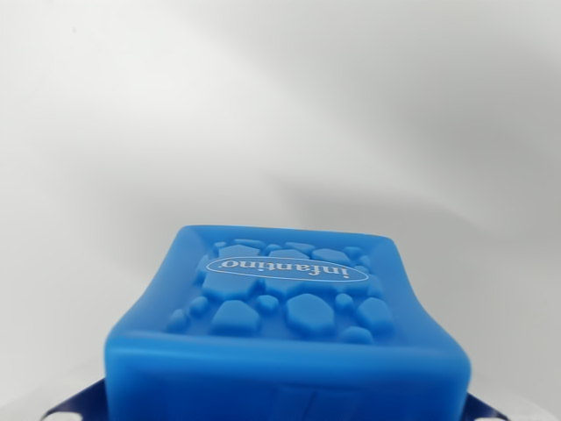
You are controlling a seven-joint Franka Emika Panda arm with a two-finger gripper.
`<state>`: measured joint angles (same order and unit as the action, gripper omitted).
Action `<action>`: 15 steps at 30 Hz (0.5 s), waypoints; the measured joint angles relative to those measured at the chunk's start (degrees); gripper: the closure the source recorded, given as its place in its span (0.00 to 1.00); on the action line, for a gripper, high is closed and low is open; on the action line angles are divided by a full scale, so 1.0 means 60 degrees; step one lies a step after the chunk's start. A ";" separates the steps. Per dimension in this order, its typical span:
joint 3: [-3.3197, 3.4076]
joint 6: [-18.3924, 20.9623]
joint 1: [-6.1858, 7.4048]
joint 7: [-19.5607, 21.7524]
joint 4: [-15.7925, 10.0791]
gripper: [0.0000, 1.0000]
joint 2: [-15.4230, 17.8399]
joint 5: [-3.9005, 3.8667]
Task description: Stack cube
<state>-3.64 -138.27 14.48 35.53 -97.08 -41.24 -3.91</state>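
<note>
The blue cube (287, 329), embossed "infantino", fills the near centre of the wrist view above a pale surface (280, 114). The gripper's fingers show at the bottom corners, holding the cube between them. No second cube shows; misalignment risks toppling.

Just the one camera here, the wrist view, so no second angle to compare overlap with. It sits really close to a blue cube (285, 324), which fills the lower half of the picture and gets cut off by the bottom edge. The lens looks across the cube's embossed top face at a shallow downward angle, toward a plain white surface (280, 114) beyond. The jaws are partly visible at the bottom left and right edges, so the camera sits behind them, looking out past them.
</note>
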 joint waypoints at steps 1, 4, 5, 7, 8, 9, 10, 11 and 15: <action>0.0000 -0.0017 -0.0022 -0.0009 -0.0088 1.00 0.0047 0.0001; 0.0000 -0.0090 -0.0087 -0.0036 -0.0310 1.00 0.0168 0.0001; 0.0000 -0.0115 -0.0107 -0.0045 -0.0379 1.00 0.0209 0.0001; -0.0001 -0.0154 -0.0134 -0.0059 -0.0477 1.00 0.0274 0.0001; -0.0001 -0.0179 -0.0152 -0.0067 -0.0544 1.00 0.0323 0.0002; -0.0001 -0.0199 -0.0168 -0.0076 -0.0623 1.00 0.0379 0.0002; -0.0001 -0.0217 -0.0185 -0.0085 -0.0693 1.00 0.0429 0.0002; -0.0001 -0.0237 -0.0200 -0.0094 -0.0757 1.00 0.0474 0.0003; -0.0002 -0.0315 -0.0262 -0.0131 -0.0996 1.00 0.0640 0.0008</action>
<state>-3.65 -140.16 12.91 34.75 -103.06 -37.40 -3.86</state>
